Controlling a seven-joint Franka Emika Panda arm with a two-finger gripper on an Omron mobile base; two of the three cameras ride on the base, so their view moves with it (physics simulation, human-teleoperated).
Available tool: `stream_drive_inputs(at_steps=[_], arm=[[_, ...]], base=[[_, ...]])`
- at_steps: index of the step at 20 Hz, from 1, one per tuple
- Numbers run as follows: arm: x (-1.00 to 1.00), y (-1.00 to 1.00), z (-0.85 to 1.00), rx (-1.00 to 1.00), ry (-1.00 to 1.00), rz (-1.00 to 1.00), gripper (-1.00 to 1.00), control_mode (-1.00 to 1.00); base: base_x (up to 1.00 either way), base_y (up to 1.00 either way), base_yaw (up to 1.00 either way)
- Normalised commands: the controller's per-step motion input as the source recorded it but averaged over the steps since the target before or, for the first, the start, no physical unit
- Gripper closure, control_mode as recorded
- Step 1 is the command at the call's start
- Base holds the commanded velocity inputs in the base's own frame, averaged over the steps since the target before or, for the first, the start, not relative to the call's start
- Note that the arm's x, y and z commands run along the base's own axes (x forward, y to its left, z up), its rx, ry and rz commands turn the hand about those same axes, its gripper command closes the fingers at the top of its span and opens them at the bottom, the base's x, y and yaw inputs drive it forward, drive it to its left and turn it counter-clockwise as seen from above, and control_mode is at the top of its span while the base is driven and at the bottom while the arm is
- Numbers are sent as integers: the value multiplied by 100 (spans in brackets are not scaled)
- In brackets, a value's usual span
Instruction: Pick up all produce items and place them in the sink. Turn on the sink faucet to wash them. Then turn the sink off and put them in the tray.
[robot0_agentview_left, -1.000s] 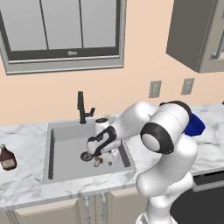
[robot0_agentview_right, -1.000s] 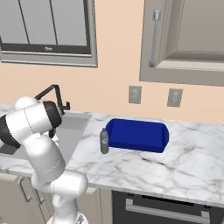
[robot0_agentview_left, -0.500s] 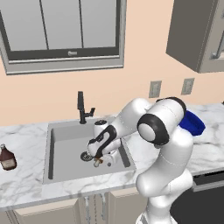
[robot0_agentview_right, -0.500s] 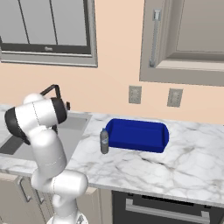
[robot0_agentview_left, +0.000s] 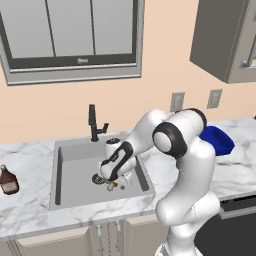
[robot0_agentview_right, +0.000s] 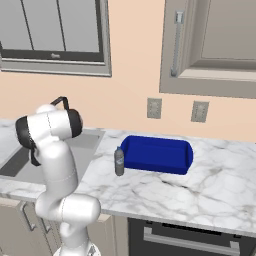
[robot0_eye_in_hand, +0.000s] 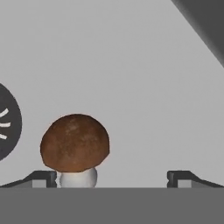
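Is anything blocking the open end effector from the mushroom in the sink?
Nothing visible. In the hand view the mushroom lies on its side on the bare sink floor between the open fingertips, close to the left one, with the drain off to its side.

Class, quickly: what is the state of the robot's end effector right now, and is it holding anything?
End effector: open, holding nothing; the mushroom lies on its side on the sink floor, close to one fingertip.

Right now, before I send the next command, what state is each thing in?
gripper: open, low in the sink, mushroom between its tips.
mushroom: lying on its side on the sink floor beside the drain, not gripped.
sink: no water visible.
faucet: no water running.
tray: on the counter, empty.
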Motion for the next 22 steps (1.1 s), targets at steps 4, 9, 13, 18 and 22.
stream_drive_inputs(at_steps=[4, 9, 13, 18, 22], arm=[[22, 12, -14, -1, 0, 0, -100, -100], [22, 12, -16, -1, 0, 0, -100, -100], [22, 8, -23, -2, 0, 0, -100, -100], [9, 6, -30, -3, 0, 0, -100, -100], [0, 0, -37, -2, 0, 0, -100, -100]], base=[[0, 0, 0], [0, 0, 0], [0, 0, 0], [0, 0, 0], [0, 0, 0]])
